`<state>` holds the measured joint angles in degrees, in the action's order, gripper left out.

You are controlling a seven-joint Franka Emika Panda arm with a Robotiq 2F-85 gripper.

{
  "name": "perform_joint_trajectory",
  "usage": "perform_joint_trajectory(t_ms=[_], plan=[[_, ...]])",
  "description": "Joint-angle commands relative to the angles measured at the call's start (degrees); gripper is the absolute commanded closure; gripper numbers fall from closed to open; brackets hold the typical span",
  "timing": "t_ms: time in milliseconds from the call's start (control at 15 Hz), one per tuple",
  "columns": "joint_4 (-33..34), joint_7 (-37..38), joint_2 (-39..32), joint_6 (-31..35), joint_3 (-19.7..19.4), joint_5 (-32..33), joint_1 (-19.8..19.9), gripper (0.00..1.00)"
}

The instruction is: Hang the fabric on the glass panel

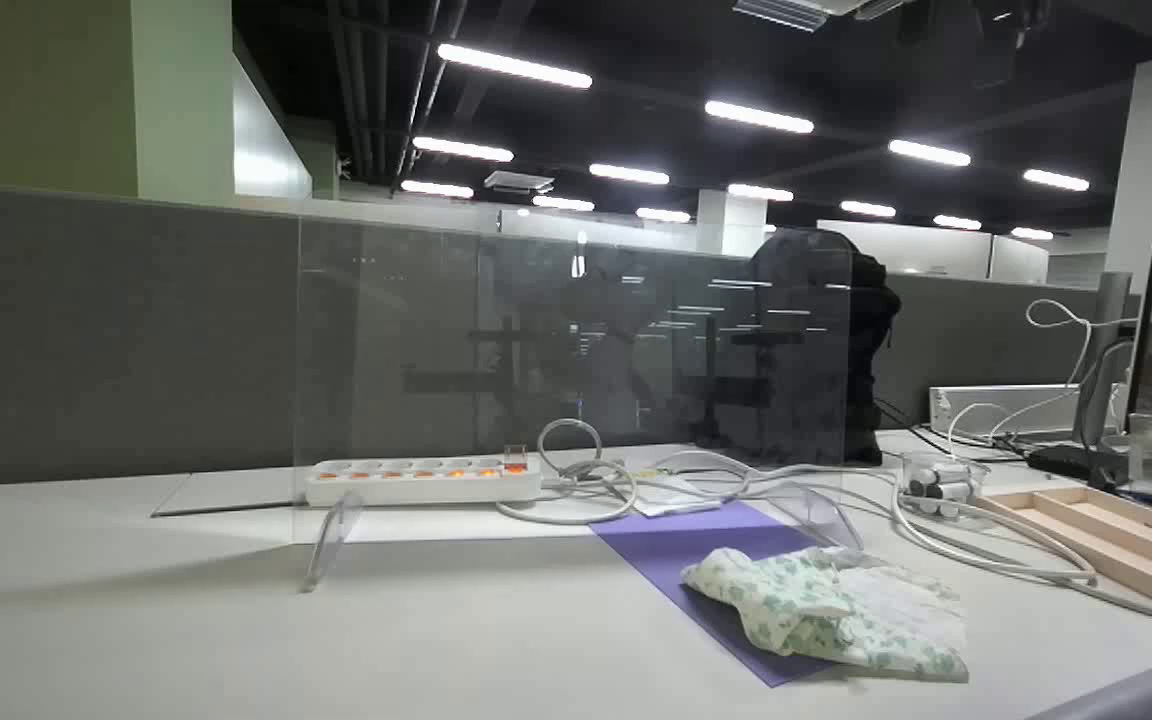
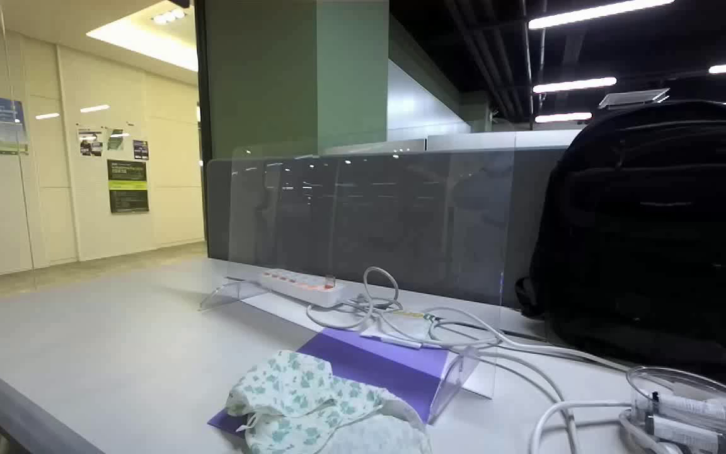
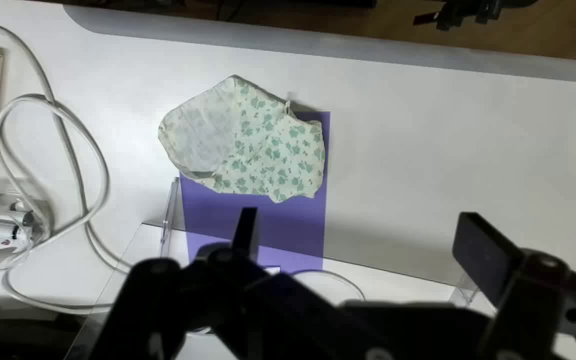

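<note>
the rumpled white fabric (image 3: 268, 150) with green leaf print and a plain greyish patch lies partly over a flat purple sheet (image 3: 290, 222) on the white tabletop (image 3: 443, 150). nearby, a clear, glossy rectangular panel (image 1: 576, 350) stands on curved transparent feet (image 1: 332, 542); the black two-fingered gripper (image 3: 363, 242) is spread wide.

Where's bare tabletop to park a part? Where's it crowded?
Bare: the stretch of table bounded by the glass panel, fabric, purple sheet and grey table edge, on the side away from the wooden tray. Crowded: behind the panel, with the power strip and cables; also beside the tray, with cables and white cylinders.
</note>
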<state>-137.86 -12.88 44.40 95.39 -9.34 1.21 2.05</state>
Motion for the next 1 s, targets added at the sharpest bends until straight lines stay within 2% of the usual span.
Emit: perform_joint_trajectory(t_ms=[0, 733, 933], plan=[[0.18, -0.07, -0.11, 0.00, 0.11, -0.10, 0.14, 0.00], [0.19, -0.07, 0.06, 0.10, 0.11, -0.09, 0.13, 0.00], [-2.36, 3.64, 1.22, 5.10, 2.56, -0.04, 0.64, 0.00]])
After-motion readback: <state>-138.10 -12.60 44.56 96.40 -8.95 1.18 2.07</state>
